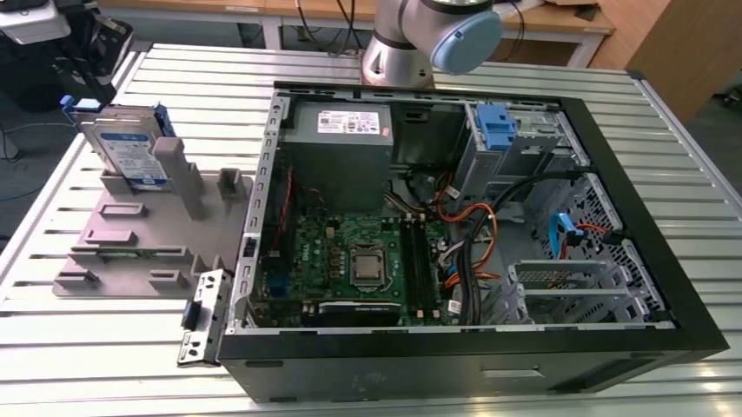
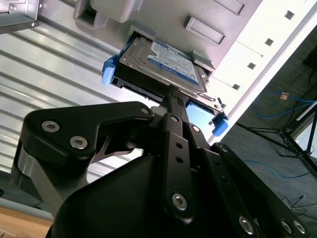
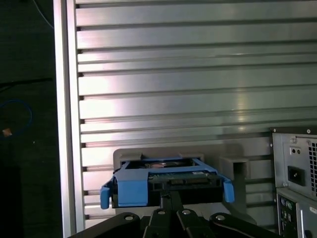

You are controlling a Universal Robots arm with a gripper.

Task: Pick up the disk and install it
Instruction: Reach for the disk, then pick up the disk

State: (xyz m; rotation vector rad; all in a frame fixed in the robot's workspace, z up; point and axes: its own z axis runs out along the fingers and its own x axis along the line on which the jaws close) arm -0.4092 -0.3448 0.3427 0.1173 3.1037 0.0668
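The disk [image 1: 125, 148], silver-grey with a white-and-blue label and a blue rail frame, stands on edge in the grey moulded holder [image 1: 139, 239] at the exterior view's left, beside the open computer case. Both wrist views look along my black gripper [image 3: 166, 197] toward the disk [image 3: 166, 181], which sits in its holder slot. My fingertips [image 2: 171, 91] lie together in line with the edge of the disk [image 2: 168, 62], with nothing held between them. How far they hang off the disk I cannot tell. The exterior view has my arm's grey base [image 1: 400, 43] behind the case.
The open computer case [image 1: 649, 261] lies flat on the slatted metal table [image 1: 93, 347], showing motherboard, cables, a grey power supply [image 1: 347, 130] and a blue drive bay [image 1: 496, 130]. A small metal bracket [image 1: 203, 317] leans at the case's near-left corner. The table edge [image 3: 64, 119] runs close to the holder.
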